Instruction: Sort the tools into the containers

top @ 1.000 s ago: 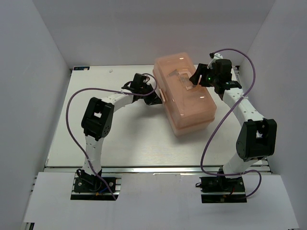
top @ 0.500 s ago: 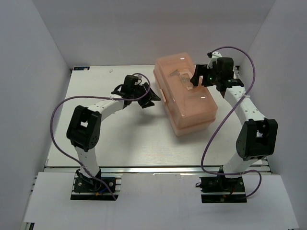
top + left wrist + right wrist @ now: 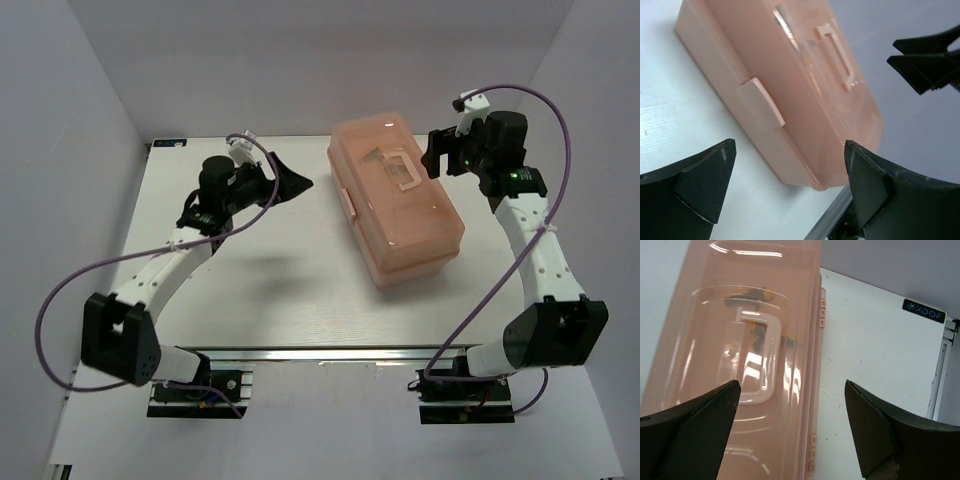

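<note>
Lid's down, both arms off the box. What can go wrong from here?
1. Unclear whether the latch is shut; lifting the toolbox by its handle might spill the tools visible inside.
2. The open right tool hovers beside the box's far end; a careless swing could shove it.

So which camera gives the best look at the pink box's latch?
The left wrist view: the latch faces it, large and unobstructed. Top external shows it only as a small tab on the toolbox's side; right wrist shows the lid, not the latch.

Translucent salmon-pink toolbox (image 3: 395, 205) sits closed, dark tools (image 3: 746, 296) dimly visible inside.
</note>
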Motion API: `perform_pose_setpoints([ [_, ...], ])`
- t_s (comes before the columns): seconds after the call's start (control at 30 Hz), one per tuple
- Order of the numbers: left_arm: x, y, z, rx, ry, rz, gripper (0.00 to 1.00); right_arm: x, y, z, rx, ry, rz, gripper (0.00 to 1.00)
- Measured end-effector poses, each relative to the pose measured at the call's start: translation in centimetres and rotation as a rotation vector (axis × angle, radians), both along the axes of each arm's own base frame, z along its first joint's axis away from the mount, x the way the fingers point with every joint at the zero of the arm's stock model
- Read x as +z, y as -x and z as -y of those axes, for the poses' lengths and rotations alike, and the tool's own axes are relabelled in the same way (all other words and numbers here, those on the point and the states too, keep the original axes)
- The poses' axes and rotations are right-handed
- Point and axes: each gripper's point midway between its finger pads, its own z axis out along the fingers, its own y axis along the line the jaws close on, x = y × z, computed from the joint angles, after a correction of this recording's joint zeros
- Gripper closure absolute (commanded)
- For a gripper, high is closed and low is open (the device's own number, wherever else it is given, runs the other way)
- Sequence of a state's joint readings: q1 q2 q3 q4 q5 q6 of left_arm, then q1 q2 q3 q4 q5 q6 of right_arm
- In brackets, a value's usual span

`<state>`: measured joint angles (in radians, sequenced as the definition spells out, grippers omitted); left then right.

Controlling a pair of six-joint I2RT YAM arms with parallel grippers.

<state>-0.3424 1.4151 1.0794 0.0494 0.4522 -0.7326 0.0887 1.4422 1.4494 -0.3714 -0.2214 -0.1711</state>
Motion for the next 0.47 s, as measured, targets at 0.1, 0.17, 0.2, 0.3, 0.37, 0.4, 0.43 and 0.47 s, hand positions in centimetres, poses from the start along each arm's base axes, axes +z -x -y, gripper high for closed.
perform_pose_setpoints([
  [0.1, 2.5, 2.1, -1.1, 0.004, -0.013, 0.135, 0.02, 1.9, 1.7, -0.4, 0.024, -0.030, 0.016, 0.11],
  [0.17, 3.4, 3.5, -1.9, 0.016, -0.025, 0.194, 0.02, 2.5, 2.7, -0.8, 0.040, -0.056, -0.004, 0.11],
  [0.2, 3.7, 4.1, -2.3, 0.022, -0.030, 0.218, 0.02, 2.5, 3.2, -1.0, 0.046, -0.068, -0.023, 0.10],
  [0.3, 4.2, 5.3, -3.1, 0.036, -0.045, 0.264, 0.02, 1.9, 4.2, -1.3, 0.043, -0.093, -0.084, 0.11],
  [0.37, 4.1, 5.6, -3.5, 0.044, -0.056, 0.276, 0.02, 1.3, 4.7, -1.2, 0.032, -0.099, -0.119, 0.11],
  [0.4, 3.9, 5.8, -3.6, 0.047, -0.062, 0.274, 0.02, 1.0, 4.8, -1.1, 0.027, -0.100, -0.126, 0.11],
  [0.43, 3.6, 5.9, -3.7, 0.048, -0.068, 0.269, 0.02, 0.9, 5.1, -1.1, 0.023, -0.100, -0.131, 0.11],
  [0.47, 3.3, 6.1, -3.8, 0.051, -0.074, 0.265, 0.02, 0.7, 5.3, -1.0, 0.020, -0.099, -0.133, 0.11],
])
